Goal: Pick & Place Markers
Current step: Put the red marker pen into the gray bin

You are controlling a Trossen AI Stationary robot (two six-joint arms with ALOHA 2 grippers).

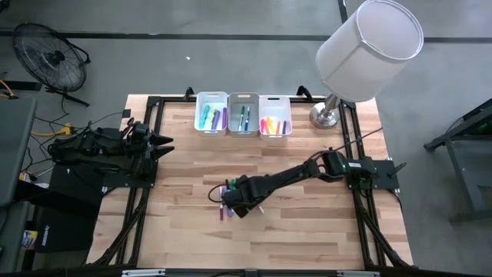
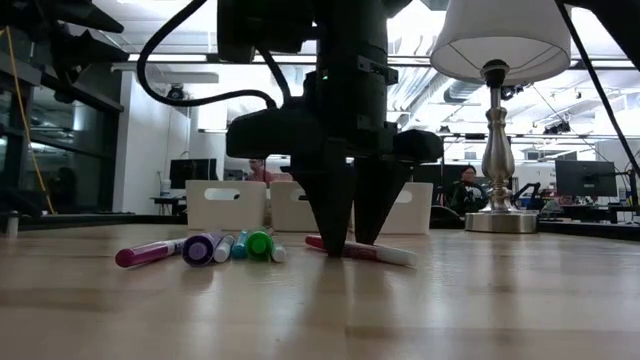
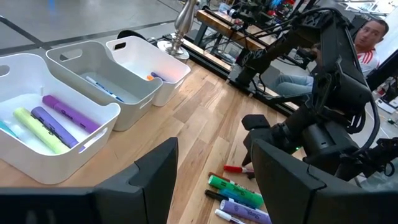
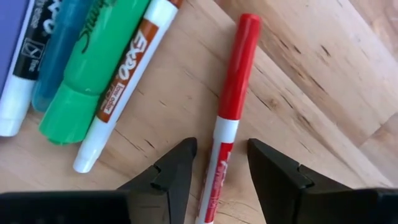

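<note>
- Wooden table (image 1: 307, 231) carries two white bins (image 1: 244, 115) and a grey one between them at its far edge, with markers already inside.
- Right gripper (image 4: 219, 163), nearer than the bins, stands fingertips down, jaws parted astride the red marker (image 4: 233, 93), not yet closed.
- Left gripper (image 1: 163, 143) waits, parted, left of the bins.
- Loose markers (image 2: 205, 247) lie just beside; a skewed close might roll the red one away.
</note>
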